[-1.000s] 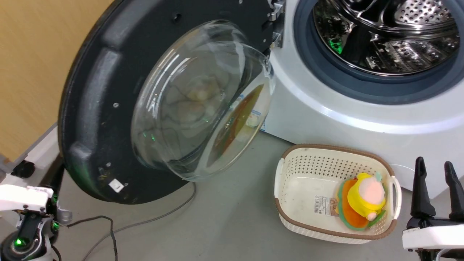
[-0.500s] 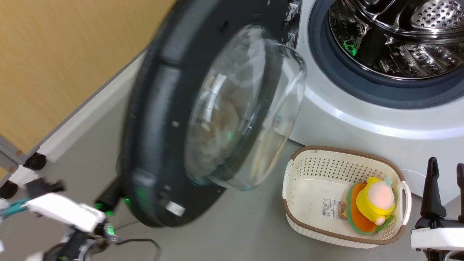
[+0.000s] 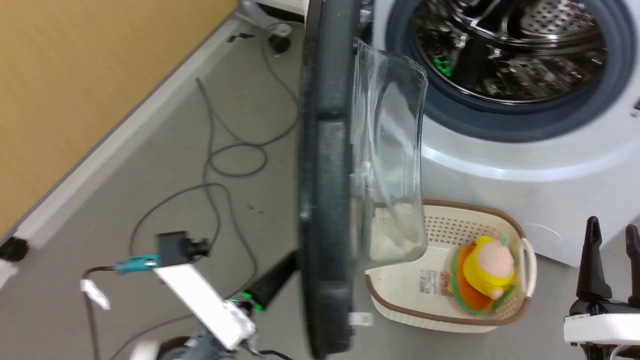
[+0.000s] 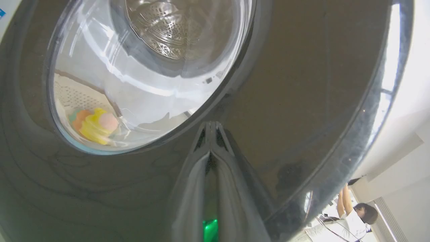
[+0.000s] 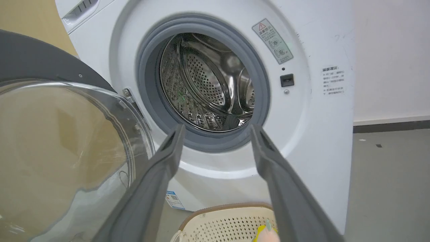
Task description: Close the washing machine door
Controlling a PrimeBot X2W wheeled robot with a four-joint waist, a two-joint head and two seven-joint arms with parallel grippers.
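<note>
The washing machine door (image 3: 325, 200), a black disc, stands edge-on, about halfway swung, its clear glass bowl (image 3: 390, 150) bulging toward the white washing machine (image 3: 500, 160). The steel drum (image 3: 500, 50) lies open inside its grey gasket. My left gripper (image 3: 272, 281) is shut, its tips touching the door's outer face low down. In the left wrist view its closed tips (image 4: 211, 127) rest against the glossy door (image 4: 302, 84). My right gripper (image 3: 612, 250) stands open at the lower right, apart from everything. From the right wrist, its open fingers (image 5: 216, 129) frame the drum (image 5: 208, 84), with the door (image 5: 33, 53) at left.
A cream basket (image 3: 450, 320) holding a yellow and orange plush toy (image 3: 487, 272) sits on the floor right below the door's glass. Grey cables (image 3: 215, 165) loop over the floor to the left. A yellow wall (image 3: 75, 75) runs along the left. A person (image 4: 356, 215) shows beyond the door's edge.
The door has swung from wide open to edge-on, toward the machine. My left arm followed it rightward, staying at its outer face. The head camera shifted too. The right gripper kept its pose.
</note>
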